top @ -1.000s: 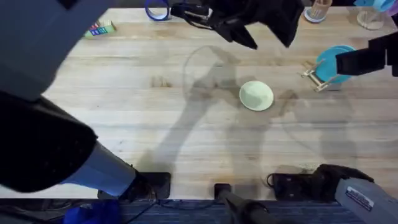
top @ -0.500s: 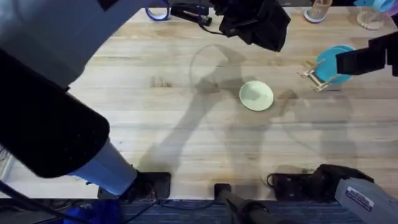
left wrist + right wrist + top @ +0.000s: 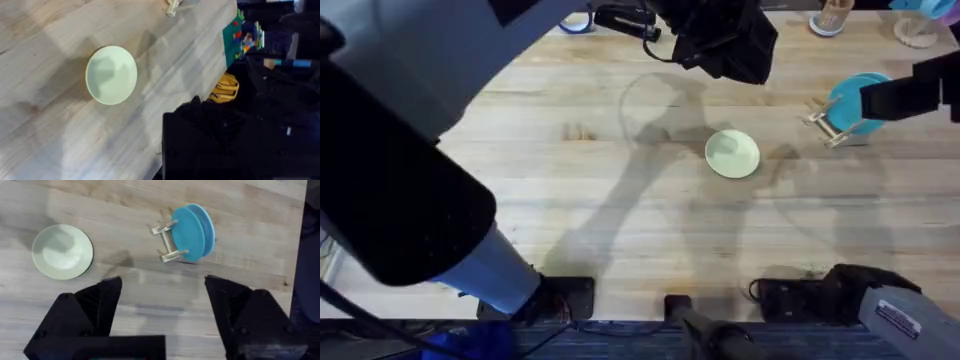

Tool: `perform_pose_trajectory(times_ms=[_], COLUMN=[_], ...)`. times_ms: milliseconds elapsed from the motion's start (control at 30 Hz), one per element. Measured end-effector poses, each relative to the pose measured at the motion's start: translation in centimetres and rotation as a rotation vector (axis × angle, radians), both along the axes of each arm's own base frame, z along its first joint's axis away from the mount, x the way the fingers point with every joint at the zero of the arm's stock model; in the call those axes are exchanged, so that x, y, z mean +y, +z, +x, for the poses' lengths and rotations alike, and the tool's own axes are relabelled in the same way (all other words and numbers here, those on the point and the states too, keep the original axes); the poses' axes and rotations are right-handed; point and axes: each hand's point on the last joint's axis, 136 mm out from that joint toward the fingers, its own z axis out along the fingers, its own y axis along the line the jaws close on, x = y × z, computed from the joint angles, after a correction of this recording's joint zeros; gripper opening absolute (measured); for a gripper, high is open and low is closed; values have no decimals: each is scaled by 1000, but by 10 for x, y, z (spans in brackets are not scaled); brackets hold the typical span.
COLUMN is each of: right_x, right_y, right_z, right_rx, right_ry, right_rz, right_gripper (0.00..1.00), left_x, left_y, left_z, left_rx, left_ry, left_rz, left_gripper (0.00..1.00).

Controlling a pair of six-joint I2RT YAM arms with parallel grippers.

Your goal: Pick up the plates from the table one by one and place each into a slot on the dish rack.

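Observation:
A pale yellow-green plate (image 3: 732, 154) lies flat on the table (image 3: 620, 210), right of centre. It also appears in the left wrist view (image 3: 111, 75) and the right wrist view (image 3: 62, 251). A teal-blue plate (image 3: 855, 100) stands upright in the dish rack (image 3: 825, 125) at the right, seen again from the right wrist (image 3: 192, 226) with the dish rack (image 3: 167, 242). My left gripper (image 3: 725, 45) hangs dark and blurred beyond the green plate. My right gripper (image 3: 162, 302) is open and empty, high above the table near the rack.
A blue tape ring (image 3: 575, 20) and a cup (image 3: 833, 18) sit along the far edge. A green board with coloured blocks (image 3: 240, 35) lies by the table's edge. My left arm (image 3: 410, 150) looms large over the left half.
My left arm has swung further under the camera, and its gripper has shifted a little over the far middle. Both plates and the right arm have not moved.

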Motion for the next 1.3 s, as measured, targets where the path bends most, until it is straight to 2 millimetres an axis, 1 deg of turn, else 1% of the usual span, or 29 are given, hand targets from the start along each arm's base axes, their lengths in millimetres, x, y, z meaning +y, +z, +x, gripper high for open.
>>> perform_pose_trajectory(times_ms=[67,233,367,533,600,667,767,867,1000,1300], right_x=[0,0,0,0,0,0,0,0,0,0], right_y=[0,0,0,0,0,0,0,-1,-1,0], right_z=[0,0,0,0,0,0,0,-1,-1,-1], right_rx=[0,0,0,0,0,0,1,4,4,3], right_ry=[0,0,0,0,0,0,0,0,-2,-2], right_rz=[0,0,0,0,0,0,0,1,2,2], right_gripper=[996,996,996,996,996,996,995,995,995,996], left_x=[1,17,23,39,44,44,37,28,25,27], left_y=[-2,-7,-9,-13,-13,-10,-1,5,7,4], left_z=[2,-9,-15,-26,-25,-20,-11,-9,-11,-8], left_rx=[1,45,44,47,28,-10,-67,-89,-75,-1], left_ry=[17,49,54,72,85,93,86,66,62,139], left_rz=[13,90,105,112,94,49,-34,-89,-110,-87], left_gripper=[44,44,44,44,44,44,44,44,43,43])
